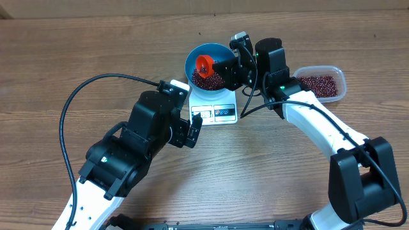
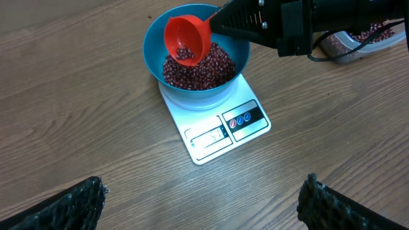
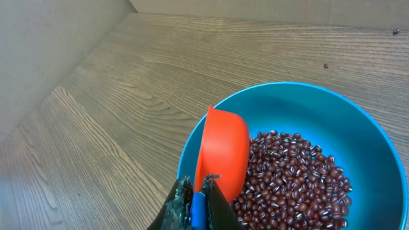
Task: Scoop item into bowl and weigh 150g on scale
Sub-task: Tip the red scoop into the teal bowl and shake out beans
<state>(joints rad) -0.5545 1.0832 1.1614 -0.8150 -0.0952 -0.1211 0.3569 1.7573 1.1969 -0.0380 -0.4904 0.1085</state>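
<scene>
The blue bowl stands on the white scale and holds a heap of dark red-brown beans. My right gripper is shut on the blue-tipped handle of the red-orange scoop. The scoop is tilted on its side over the bowl's left part, with a few beans still in its cup. My left gripper hangs open and empty over bare table, in front of the scale's display edge.
A clear rectangular tub with more beans sits to the right of the scale, behind my right arm. The arms' black cables loop over the wooden table at left and centre.
</scene>
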